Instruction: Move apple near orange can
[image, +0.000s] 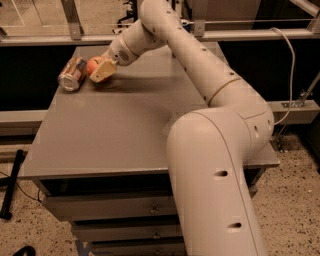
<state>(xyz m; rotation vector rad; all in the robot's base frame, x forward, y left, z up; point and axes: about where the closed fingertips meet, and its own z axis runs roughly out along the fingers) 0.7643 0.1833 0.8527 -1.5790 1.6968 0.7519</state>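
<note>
My gripper (98, 73) sat at the far left corner of the bench (115, 135), at the end of my smooth, cream-coloured arm (200, 75), whose thick rounded segments reached across the top from the near right. My fingers (106, 70) were opening to release the apple (93, 64). One flat, tan, wedge-shaped finger lay across its near right side, and the other was hidden behind the fruit. The apple was round and red-orange with a small dark mark on its upper skin, and it sat low over the bench; I could not tell whether it touched the surface.

The orange can (72, 74) lay on its side just left of the apple, close enough that I could not tell whether the two touched. It was a short metal cylinder with a dull orange-gold sheen and pale markings, and its silver-rimmed end faced toward the near left.

The bench top was a flat, matte grey slab with square edges. Under it were grey drawer fronts (125, 210), and the floor (295, 200) below was speckled. A thin pale cable (291, 70) curved down at the right.
</note>
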